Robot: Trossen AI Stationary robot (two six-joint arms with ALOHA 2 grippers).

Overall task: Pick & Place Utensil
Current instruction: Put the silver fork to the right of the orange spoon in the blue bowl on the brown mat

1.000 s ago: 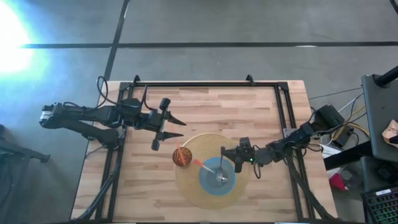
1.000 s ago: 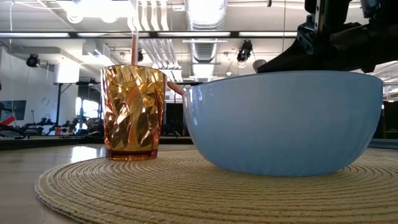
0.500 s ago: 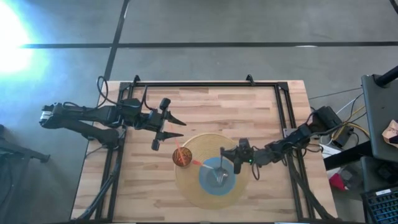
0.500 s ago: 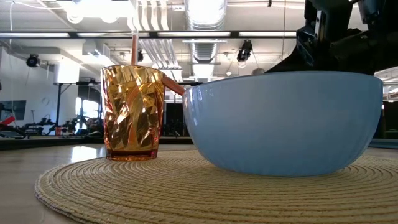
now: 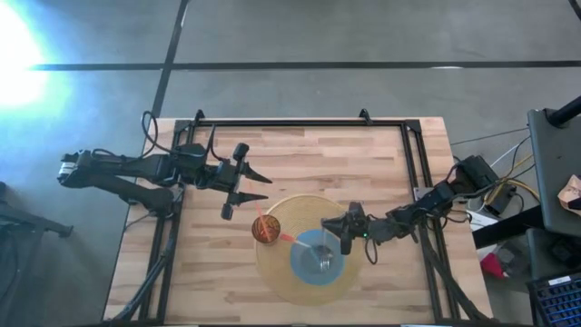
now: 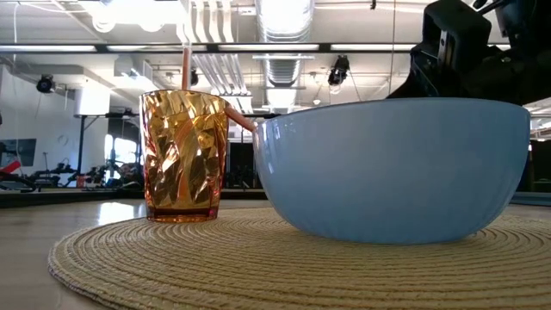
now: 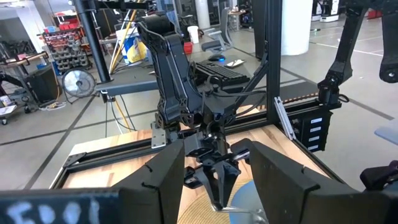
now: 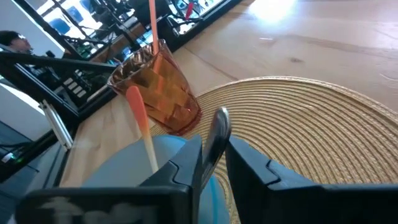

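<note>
A light blue bowl (image 5: 305,266) stands on a round woven placemat (image 5: 277,272), with an amber cup (image 5: 264,229) beside it on the left. A metal utensil (image 5: 324,261) lies in the bowl, head down. Its handle (image 8: 214,140) rises between the fingers of my right gripper (image 8: 214,167), which reaches over the bowl's right rim and stands open. An orange-tipped stick (image 8: 140,124) leans on the bowl's rim toward the cup. My left gripper (image 5: 263,186) waits open above the table, far left of the mat. My right gripper has the metal utensil's handle (image 8: 210,155) lying against the inner side of one finger (image 8: 186,167), while a narrow gap shows toward the other finger (image 8: 249,171). The fingers slant down over the bowl and stand on either side of the handle. The utensil's head rests inside the bowl.
A straw (image 8: 151,25) stands in the amber cup (image 6: 183,155). A black metal frame (image 5: 300,123) runs along the table's far and side edges. Bare wood lies at the far right (image 5: 363,163) and near left of the mat.
My right gripper has rolled at the wrist over the bowl. The metal utensil's grey top end, which showed above the bowl's rim in the low view, has sunk behind it. The utensil's head has stayed in the bowl.
</note>
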